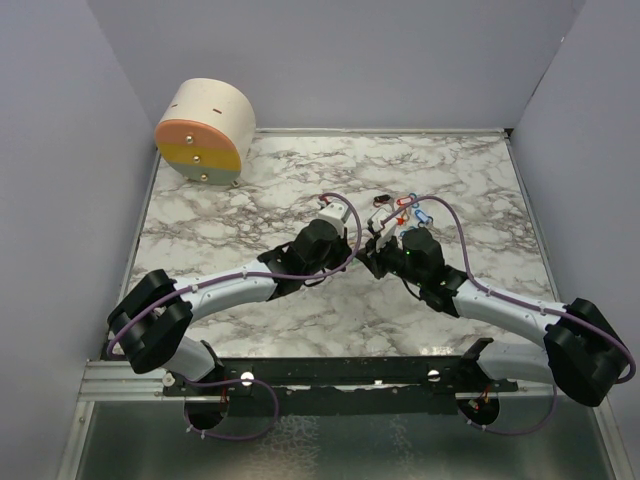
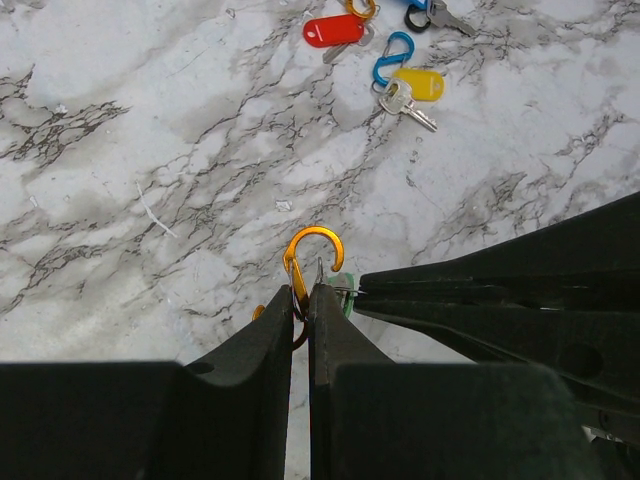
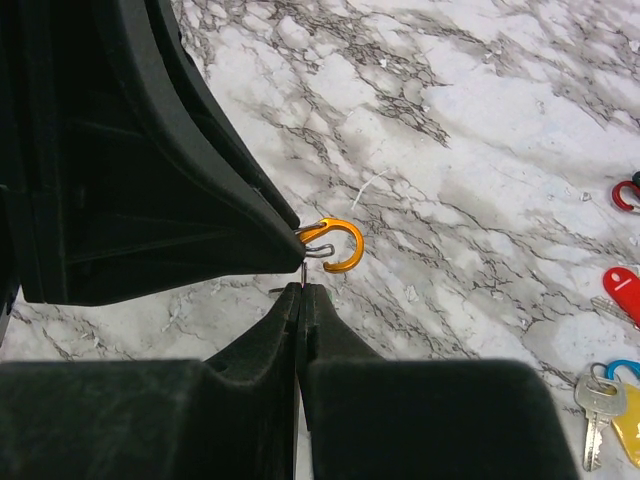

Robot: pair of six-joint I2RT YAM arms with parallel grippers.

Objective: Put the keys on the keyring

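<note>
My left gripper (image 2: pixel 303 292) is shut on an orange carabiner keyring (image 2: pixel 312 245), whose hook sticks out past the fingertips. My right gripper (image 3: pixel 301 288) is shut on a small key with a green tag (image 2: pixel 346 285); its thin wire ring pokes up right beside the orange keyring (image 3: pixel 345 245). The two grippers meet tip to tip above mid-table (image 1: pixel 372 250). Loose keys lie beyond on the marble: a red-tagged one (image 2: pixel 333 30), and a yellow-tagged one (image 2: pixel 420 83) with a silver key on a blue clip (image 2: pixel 393 58).
A round cream container (image 1: pixel 205 130) with an orange, yellow and grey face lies on its side at the back left. The cluster of loose keys (image 1: pixel 405 208) lies just beyond the grippers. Grey walls enclose the marble table (image 1: pixel 250 200).
</note>
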